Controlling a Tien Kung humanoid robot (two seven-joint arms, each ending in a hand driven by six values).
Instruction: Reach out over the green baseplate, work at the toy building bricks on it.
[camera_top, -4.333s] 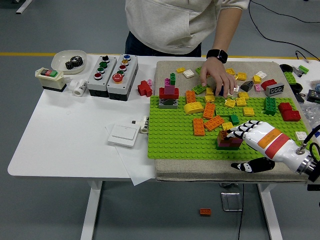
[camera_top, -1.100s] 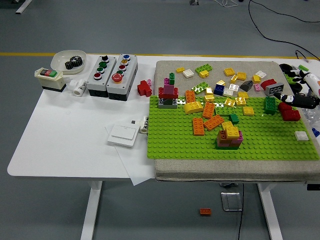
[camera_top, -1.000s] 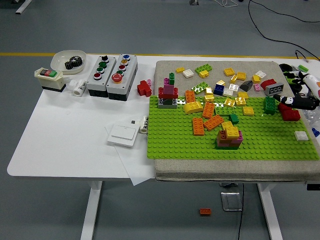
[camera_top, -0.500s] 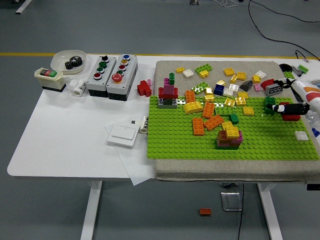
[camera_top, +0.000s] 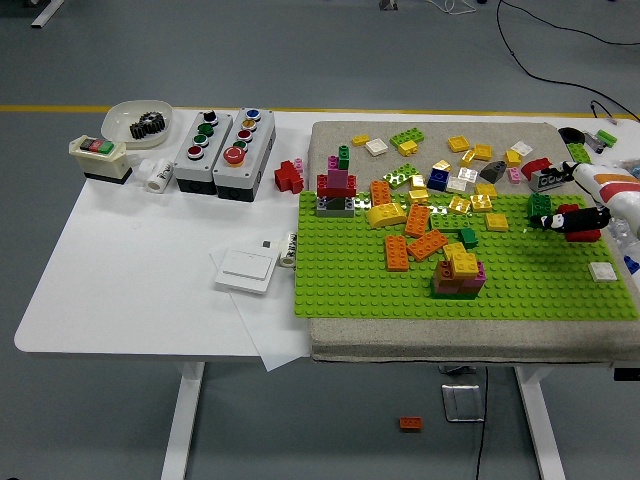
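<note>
The green baseplate (camera_top: 350, 270) lies on a beige mat at the right of the table. Near its middle stands a small stack (camera_top: 458, 276) of dark red, pink and green bricks topped with yellow. Orange bricks (camera_top: 416, 236) lie flat just left of the stack. At the back left stands a red and grey tower (camera_top: 337, 193). My right hand (camera_top: 563, 196) comes in at the right edge, open, its black thumb lying over a red brick (camera_top: 583, 233) beside a dark green brick (camera_top: 541, 207). It holds nothing. My left hand is out of view.
Loose bricks (camera_top: 470, 160) are scattered on the mat behind the plate. A white brick (camera_top: 603, 270) sits at the plate's right. Two button boxes (camera_top: 224, 141), a bowl with a gear (camera_top: 138, 122), a switch (camera_top: 100, 152) and a white plate (camera_top: 247, 268) lie to the left.
The person has gone from the far side. My right hand left the stack for the right edge, then crept left and down onto the red and green bricks.
</note>
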